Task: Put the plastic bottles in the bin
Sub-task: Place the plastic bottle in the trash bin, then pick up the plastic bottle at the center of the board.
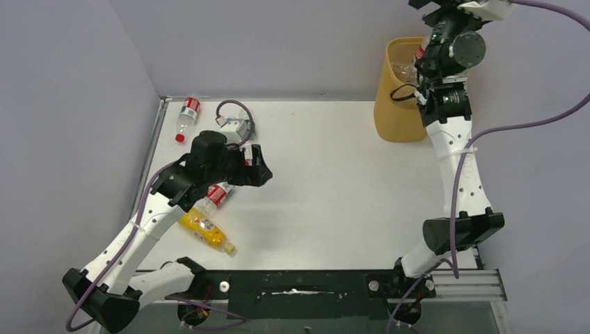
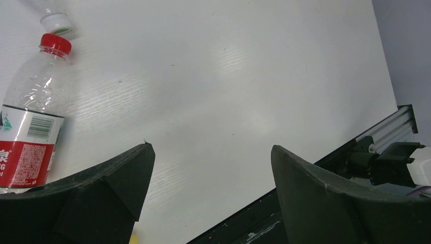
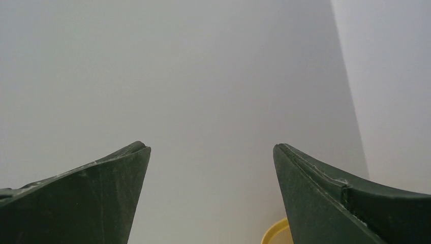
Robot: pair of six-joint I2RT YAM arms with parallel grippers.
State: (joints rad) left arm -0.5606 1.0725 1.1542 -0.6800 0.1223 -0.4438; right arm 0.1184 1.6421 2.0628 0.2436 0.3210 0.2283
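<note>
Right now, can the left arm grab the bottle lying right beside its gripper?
Probably yes. The left gripper is open, and the red-capped bottle lies just outside its jaws with nothing in the way; a small sideways shift should do.

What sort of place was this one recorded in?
Probably a robotics lab test cell: a white table boxed in by plain grey walls, two arms bolted at its near edge, and only a bin and stray bottles as props.

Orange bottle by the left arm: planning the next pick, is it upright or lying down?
Lying down: in the top view the orange bottle rests on its side on the table, cap toward the near edge.
</note>
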